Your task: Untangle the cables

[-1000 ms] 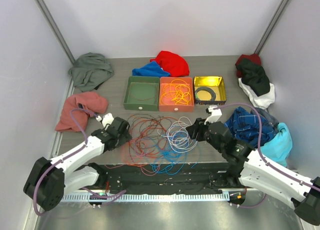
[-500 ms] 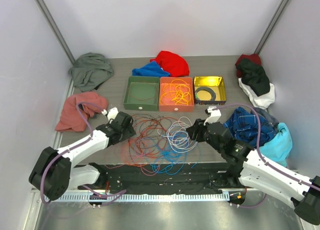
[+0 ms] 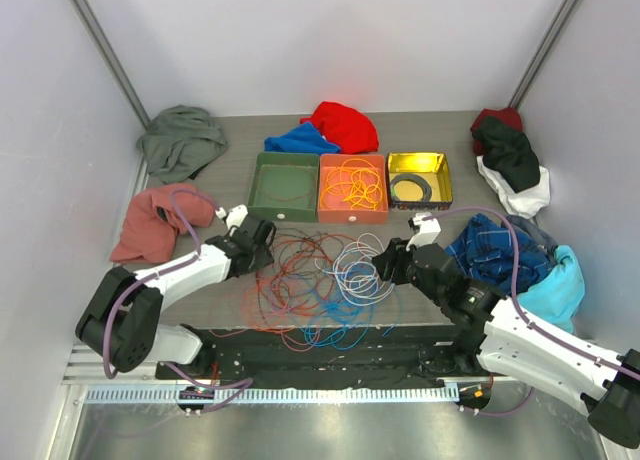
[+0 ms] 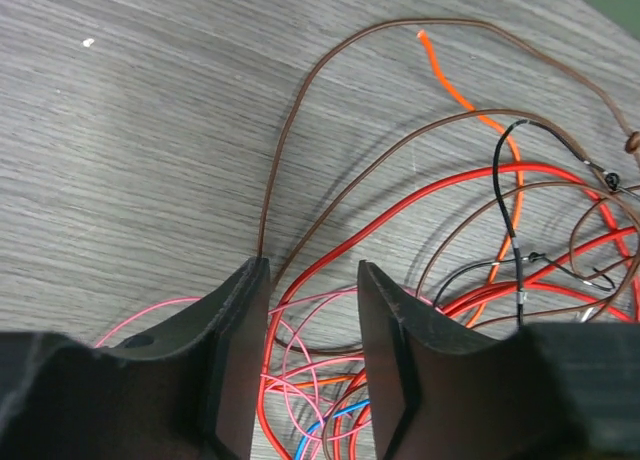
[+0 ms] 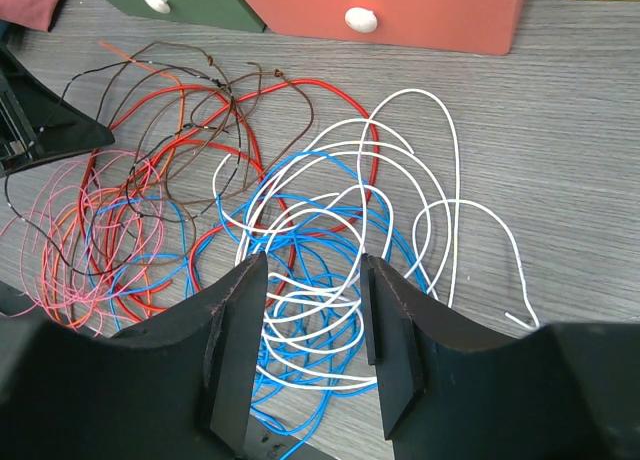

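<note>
The cables point(image 3: 315, 280) lie in a loose tangle on the table between my two arms: red, brown, pink, orange, blue and white strands. My left gripper point(image 3: 262, 242) sits low at the tangle's left edge with its jaws apart. A red cable point(image 4: 400, 205) and pink strands run between its fingers point(image 4: 245, 320), and a brown cable point(image 4: 290, 150) arcs away ahead. My right gripper point(image 3: 385, 265) hangs open over the white cable point(image 5: 440, 160) and blue cable point(image 5: 300, 220) loops, holding nothing. More orange cables point(image 3: 352, 185) lie coiled in the orange tray point(image 3: 352, 218).
A green tray point(image 3: 285, 158) and a yellow tray point(image 3: 440, 165) with a black coil flank the orange one. Clothes ring the table: pink point(image 3: 160, 220), grey-green point(image 3: 180, 140), red point(image 3: 345, 125), blue point(image 3: 300, 140), a dark pile point(image 3: 508, 150), plaid point(image 3: 495, 250), teal point(image 3: 555, 285).
My left arm has reached forward and right to the tangle's edge, and its jaws have narrowed. The right arm has not moved.
</note>
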Robot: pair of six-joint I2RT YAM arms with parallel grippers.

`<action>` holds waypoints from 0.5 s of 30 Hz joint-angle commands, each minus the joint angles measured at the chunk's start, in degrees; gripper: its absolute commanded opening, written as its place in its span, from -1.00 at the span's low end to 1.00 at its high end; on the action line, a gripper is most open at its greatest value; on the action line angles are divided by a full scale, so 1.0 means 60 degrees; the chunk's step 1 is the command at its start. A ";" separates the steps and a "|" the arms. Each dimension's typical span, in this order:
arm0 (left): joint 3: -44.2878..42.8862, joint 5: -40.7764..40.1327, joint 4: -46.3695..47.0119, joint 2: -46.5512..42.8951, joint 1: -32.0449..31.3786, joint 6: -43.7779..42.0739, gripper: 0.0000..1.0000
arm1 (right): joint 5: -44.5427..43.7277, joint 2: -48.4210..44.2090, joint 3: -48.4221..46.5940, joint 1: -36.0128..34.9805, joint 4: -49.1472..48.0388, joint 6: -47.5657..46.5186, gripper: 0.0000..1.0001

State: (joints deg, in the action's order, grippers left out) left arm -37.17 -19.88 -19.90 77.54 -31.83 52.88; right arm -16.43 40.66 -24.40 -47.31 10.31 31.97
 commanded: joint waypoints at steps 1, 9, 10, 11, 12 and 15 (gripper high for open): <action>0.0086 -0.0012 0.0329 0.0142 0.0032 -0.0010 -0.05 | -0.0177 0.0019 -0.0020 -0.0055 -0.0443 -0.0069 0.00; 0.0057 0.0192 0.0475 0.0642 0.0032 0.0004 -0.35 | -0.0221 -0.0024 0.0009 -0.0054 -0.0399 -0.0069 0.00; 0.0071 0.0179 0.0475 0.0627 0.0032 0.0019 -0.53 | -0.0236 -0.0054 0.0010 -0.0055 -0.0370 -0.0069 0.00; 0.0115 0.0164 0.0460 0.0453 0.0032 0.0034 -0.64 | -0.0251 -0.0083 0.0010 -0.0040 -0.0355 -0.0069 0.00; 0.0145 0.0062 0.0344 0.0321 0.0032 0.0048 -0.86 | -0.0251 -0.0098 0.0010 -0.0054 -0.0326 -0.0069 0.00; -0.0016 -0.0056 -0.0108 -0.0542 0.0018 -0.0082 -1.00 | -0.0236 -0.0127 0.0010 -0.0055 -0.0311 -0.0054 0.00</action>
State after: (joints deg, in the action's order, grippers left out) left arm -37.08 -20.12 -18.96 79.22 -31.73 52.36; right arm -16.62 40.86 -24.38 -47.31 10.31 31.83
